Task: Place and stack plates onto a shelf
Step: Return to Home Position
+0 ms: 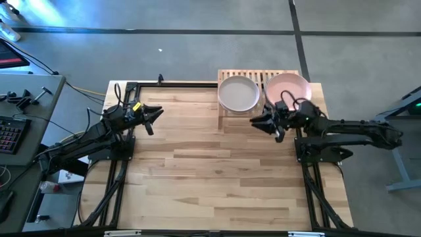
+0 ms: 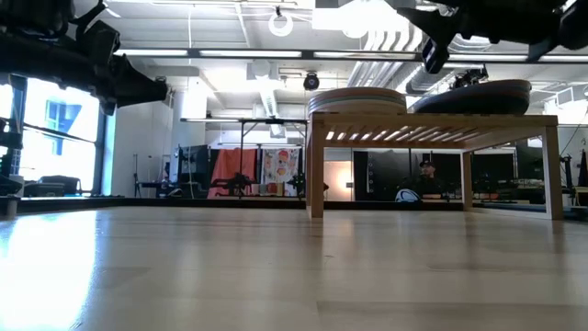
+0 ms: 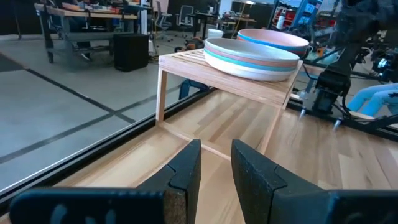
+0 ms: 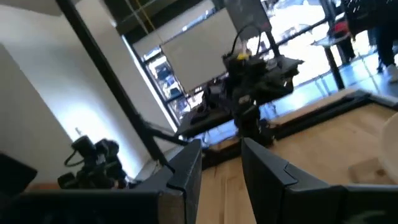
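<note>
Biggest thing here is the plank tabletop [image 1: 217, 171], with nothing lying on the part in front of the arms. At its far edge sits the slatted wooden shelf [image 1: 227, 74], and every plate I can see is up on it, in two stacks side by side. The left stack [image 1: 238, 94] is topped by a pale grey-cream plate. The right stack [image 1: 293, 84] has a pink one on top. From the left wrist view you can pick out pink and blue rims layered under the pale plate, but I can't count the whole stack from here.

These look like stiff, matte, shallow plates. My guess is they're light enough for one gripper and not very slippery, but chippy if knocked. The raised rim is the obvious place to pinch, since the flat middle gives the fingers nothing. I'd worry more about nudging a stack sideways off the slats.

The right gripper [image 1: 256, 122] hangs in the air just in front of the shelf, near the pink stack but not touching it. Its fingers are a little apart with nothing between them. The left gripper [image 1: 156, 113] is well away on the left side of the table, also slightly parted and empty.

No brand or writing I can read anywhere. There's a small yellow tag [image 1: 137, 106] on the left arm, too small to make out.
</note>
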Robot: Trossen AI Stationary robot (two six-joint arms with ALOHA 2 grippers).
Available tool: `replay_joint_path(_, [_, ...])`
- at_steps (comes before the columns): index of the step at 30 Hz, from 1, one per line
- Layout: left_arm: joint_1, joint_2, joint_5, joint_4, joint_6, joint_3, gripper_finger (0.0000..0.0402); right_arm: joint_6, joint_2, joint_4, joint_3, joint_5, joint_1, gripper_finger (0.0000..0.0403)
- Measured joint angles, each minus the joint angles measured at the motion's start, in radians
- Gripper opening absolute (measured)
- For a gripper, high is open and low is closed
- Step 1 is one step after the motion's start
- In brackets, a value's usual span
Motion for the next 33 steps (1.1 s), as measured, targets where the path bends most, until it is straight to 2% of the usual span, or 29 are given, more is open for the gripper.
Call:
replay_joint_path(8, [0.000,0.034,0.033,-0.001,0.000,0.000,0.0076,-0.127,0.038,-0.097,-0.006,0.217,0.233,0.0098])
replay_joint_path(12, [-0.001,0.070,0.060,-0.030,0.001,0.000,0.0076,-0.136,0.044,-0.184,-0.025,0.298,0.287,0.0098])
replay_joint_path(15, [-0.001,0.102,0.059,-0.026,0.024,0.000,0.0076,-0.130,0.042,-0.184,-0.049,0.317,0.305,0.0098])
replay_joint_path(26, [-0.009,0.152,0.061,0.028,0.045,0.000,0.0076,-0.097,0.042,0.172,-0.245,0.335,0.317,0.0098])
replay_joint_path(33, [-0.010,0.152,0.054,0.078,0.044,0.000,0.0076,-0.104,0.042,0.292,-0.335,0.340,0.317,0.0098])
